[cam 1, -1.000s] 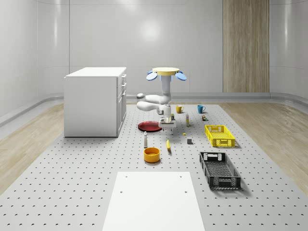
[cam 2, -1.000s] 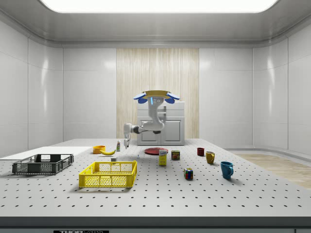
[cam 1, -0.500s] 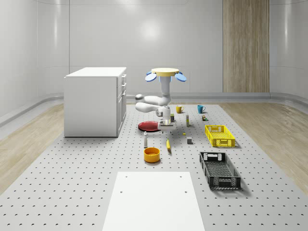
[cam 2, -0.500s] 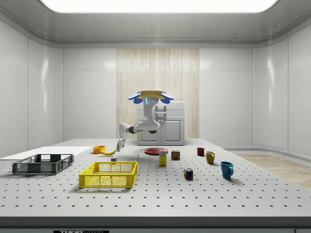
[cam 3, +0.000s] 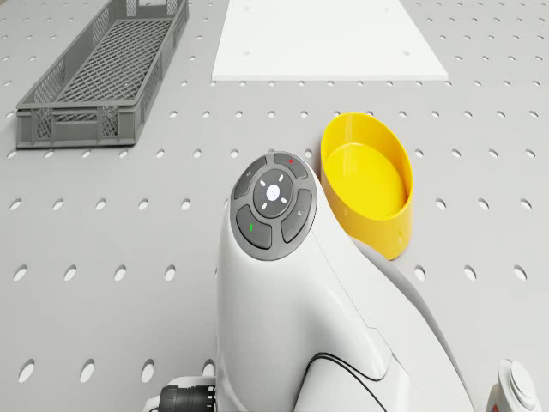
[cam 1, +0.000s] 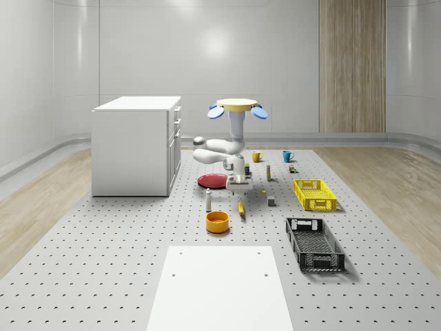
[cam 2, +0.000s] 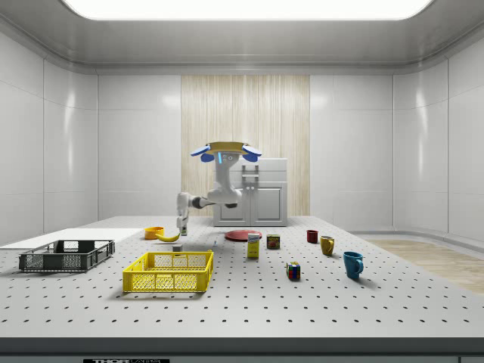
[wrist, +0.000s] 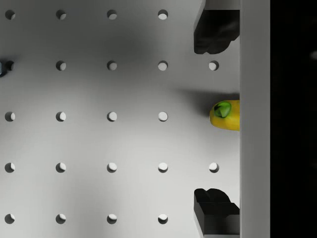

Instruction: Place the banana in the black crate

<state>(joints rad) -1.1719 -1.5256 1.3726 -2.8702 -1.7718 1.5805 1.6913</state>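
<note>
Gripper (wrist: 216, 119) seen pointed straight down at the perforated table (wrist: 99, 148); two dark fingertips (wrist: 215, 32) set wide apart, nothing held between them. Green-tipped end of the banana (wrist: 227, 115) is seen on the table below, lined up between the fingers but not touched by them.

In the side view the gripper (cam 2: 181, 224) is held just above the banana (cam 2: 168, 237), which lies flat on the table. In the whole-scene view the gripper (cam 1: 239, 178) is placed above the far end of the banana (cam 1: 241, 207), with the arm (cam 1: 217, 148) bent out from the drone (cam 1: 238, 107).

Drone (cam 2: 224, 150) is seen hovering over the table, above the red plate (cam 1: 212, 181) and well clear of the surface.

Yellow bowl (cam 3: 367, 182) is found just beside the arm (cam 3: 292, 292) in the drone view. A small white bottle (cam 1: 208, 200) stands upright between plate and bowl (cam 1: 217, 221).

Black crate (cam 1: 314, 243) is set well apart from the banana, toward the whole-scene view's right and nearer the camera. Yellow crate (cam 1: 314, 194) lies beyond it. White cabinet (cam 1: 136, 145) stands at the whole-scene view's left.
</note>
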